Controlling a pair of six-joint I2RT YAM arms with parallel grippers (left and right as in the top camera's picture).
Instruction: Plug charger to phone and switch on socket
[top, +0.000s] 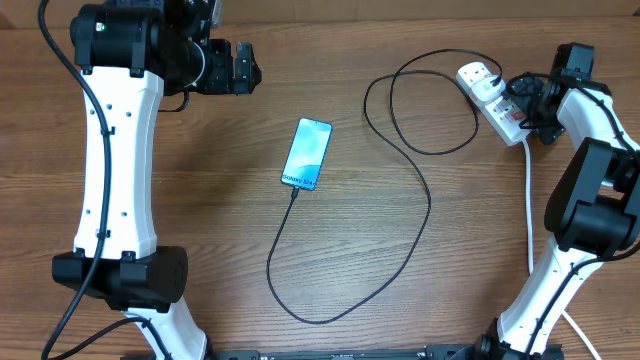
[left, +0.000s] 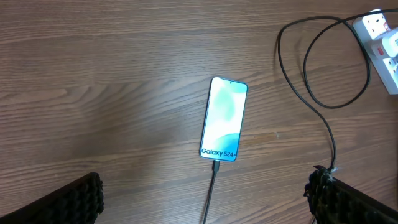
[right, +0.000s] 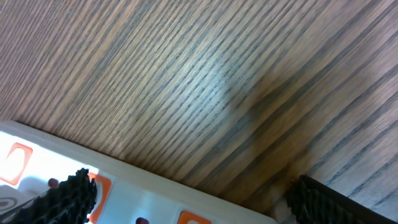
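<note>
The table (top: 200, 220) is brown wood with thin lines in it. The white left arm (top: 115, 150) reaches along the left edge and bends in near the far edge. The left gripper (top: 240, 65) hangs up high, wide open, holding nothing. The white right arm (top: 590, 190) folds back by the right edge. The right gripper (top: 525, 105) is low down beside the socket (top: 490, 100), wide open and holding nothing. The socket is a long white plastic strip with red marks, near the far right corner. The phone (top: 307, 153) is flat, thin and light blue, in the middle of the table. The charger (top: 420, 200) is a thin black cord. Its tip is in the phone's near end, and it loops round to the socket.
</note>
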